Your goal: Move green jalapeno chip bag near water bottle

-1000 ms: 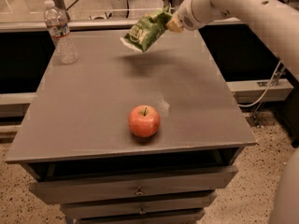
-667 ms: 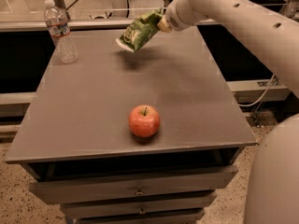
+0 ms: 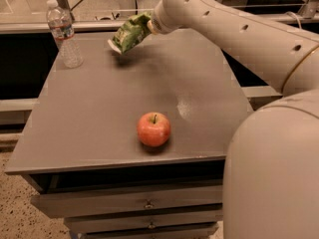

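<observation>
Count for your log: one water bottle, one chip bag, one apple, one gripper, one table. All places are given from the red apple (image 3: 153,129), which sits on the grey table (image 3: 99,113) close to its front edge.

- Water bottle (image 3: 63,33): 1. Upright, white cap on, far behind the apple and well to its left, at the table's far left corner.
- Green jalapeno chip bag (image 3: 129,33): 1. Far behind the apple and slightly left of it, lifted off the tabletop and tilted, lower end pointing left, shadow on the surface beneath. It is well apart from the bottle, to the bottle's right.
- Gripper (image 3: 148,25): 1. Straight behind the apple, above the table's far edge. You see the jaws pinching the bag's upper right end.
- Arm (image 3: 234,29): 1. It reaches in from behind and right of the apple, and its white body fills the near right corner.
- Drawer pulls (image 3: 147,203): 2, below the apple on the table's front.
</observation>
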`<state>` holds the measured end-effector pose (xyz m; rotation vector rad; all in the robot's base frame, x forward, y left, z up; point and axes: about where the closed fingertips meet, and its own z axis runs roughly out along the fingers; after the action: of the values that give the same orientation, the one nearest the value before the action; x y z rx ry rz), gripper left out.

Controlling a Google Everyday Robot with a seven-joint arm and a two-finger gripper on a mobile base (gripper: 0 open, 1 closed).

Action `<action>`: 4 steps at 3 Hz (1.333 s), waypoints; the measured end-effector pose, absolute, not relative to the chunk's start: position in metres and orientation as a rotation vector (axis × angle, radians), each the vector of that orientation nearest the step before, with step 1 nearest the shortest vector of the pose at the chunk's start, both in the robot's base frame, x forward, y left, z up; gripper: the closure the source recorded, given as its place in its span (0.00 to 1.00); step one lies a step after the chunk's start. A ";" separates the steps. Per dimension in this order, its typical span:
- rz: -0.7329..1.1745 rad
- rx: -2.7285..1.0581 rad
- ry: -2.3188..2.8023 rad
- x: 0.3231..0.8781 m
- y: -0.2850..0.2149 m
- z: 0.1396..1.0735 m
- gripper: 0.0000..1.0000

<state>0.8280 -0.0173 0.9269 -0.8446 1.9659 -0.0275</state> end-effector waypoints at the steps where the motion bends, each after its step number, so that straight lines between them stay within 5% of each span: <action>1: 0.013 -0.776 1.983 0.832 0.018 0.919 1.00; 4: 0.111 -0.734 2.014 0.817 0.067 0.889 1.00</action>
<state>0.8167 0.0673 0.8895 -0.7340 2.0135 0.1105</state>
